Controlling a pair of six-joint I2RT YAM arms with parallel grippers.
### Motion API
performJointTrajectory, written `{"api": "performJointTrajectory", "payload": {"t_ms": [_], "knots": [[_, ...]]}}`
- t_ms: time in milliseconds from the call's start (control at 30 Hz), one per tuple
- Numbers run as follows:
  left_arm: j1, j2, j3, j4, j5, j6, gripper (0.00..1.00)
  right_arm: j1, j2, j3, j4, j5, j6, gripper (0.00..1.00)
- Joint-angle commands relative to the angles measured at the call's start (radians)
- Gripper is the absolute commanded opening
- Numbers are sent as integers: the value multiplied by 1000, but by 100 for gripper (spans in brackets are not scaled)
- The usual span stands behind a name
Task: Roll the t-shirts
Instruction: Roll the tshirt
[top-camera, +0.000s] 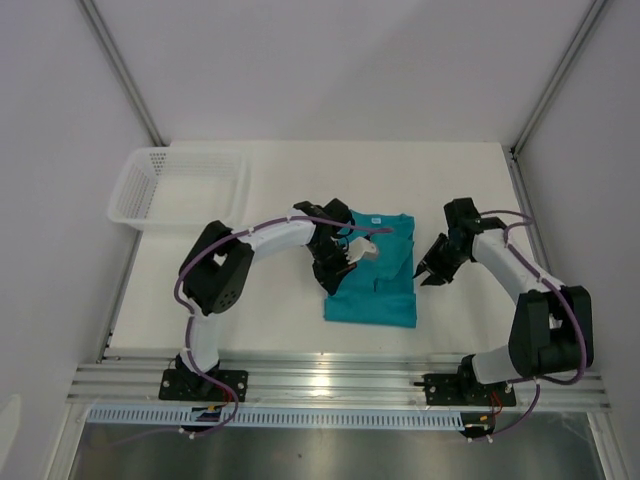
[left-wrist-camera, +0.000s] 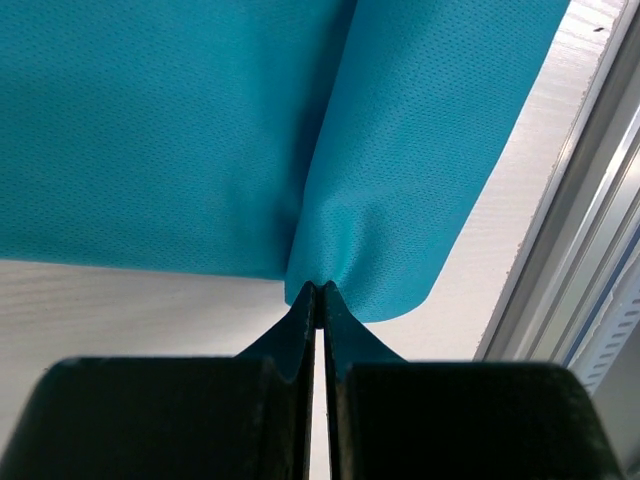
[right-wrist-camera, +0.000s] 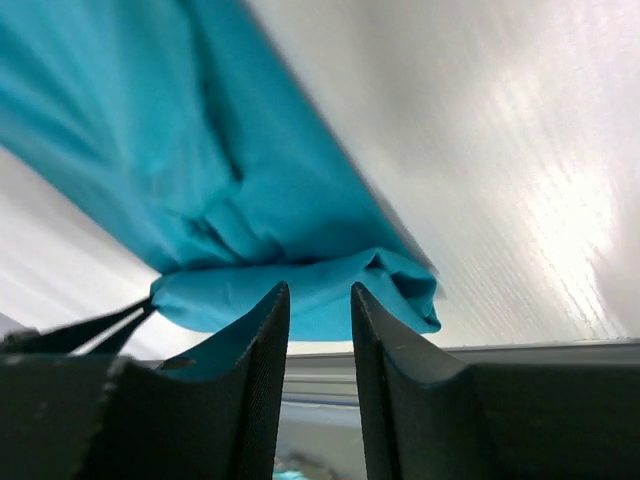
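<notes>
Left gripper (left-wrist-camera: 317, 290) pinching teal t-shirt (left-wrist-camera: 150, 130) edge, right gripper (right-wrist-camera: 320, 295) spread just beside it

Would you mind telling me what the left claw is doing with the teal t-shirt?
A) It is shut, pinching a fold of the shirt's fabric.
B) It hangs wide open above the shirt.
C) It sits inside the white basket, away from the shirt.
A: in the left wrist view the left claw has its tips pressed together, and the t-shirt puckers into a fold right where they meet.
</notes>
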Motion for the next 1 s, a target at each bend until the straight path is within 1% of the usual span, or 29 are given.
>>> {"api": "performJointTrajectory", "payload": {"t_ms": [0, 33, 67, 100, 133, 200, 267, 400, 567, 600, 633, 700, 733, 833, 967], "knots": [[16, 2, 22, 18, -25, -27, 1, 84, -95, 21, 19, 75, -10, 32], [16, 4, 25, 21, -28, -27, 1, 107, -106, -8, 31, 69, 3, 30], [15, 5, 20, 24, -35, -27, 1, 149, -120, -27, 46, 49, 18, 24], [16, 4, 20, 27, -35, -31, 1, 171, -139, -47, 95, 31, 50, 22], [16, 7, 20, 33, -36, -34, 1, 188, -146, -94, 124, 12, 66, 14], [16, 10, 25, 36, -44, -43, 2, 220, -144, -136, 205, -31, 116, 8], [18, 13, 26, 38, -45, -48, 4, 220, -121, -163, 230, -36, 130, 0], [16, 15, 28, 47, -70, -65, 7, 220, -65, -159, 261, -5, 112, 0], [18, 7, 45, 51, -102, -88, 15, 220, -2, -169, 287, 15, 102, 0], [16, 2, 48, 54, -108, -99, 19, 222, 4, -174, 292, 20, 102, 0], [18, -2, 53, 56, -116, -102, 26, 220, 8, -177, 295, 24, 104, 0], [18, -23, 56, 64, -125, -105, 33, 222, 14, -183, 299, 35, 109, 0], [16, -30, 57, 68, -130, -105, 39, 219, 12, -189, 301, 38, 110, 0], [18, -59, 60, 80, -143, -96, 41, 219, 6, -200, 313, 38, 119, 0], [18, -97, 83, 91, -156, -83, 41, 217, 3, -205, 326, 38, 136, 0]]}}
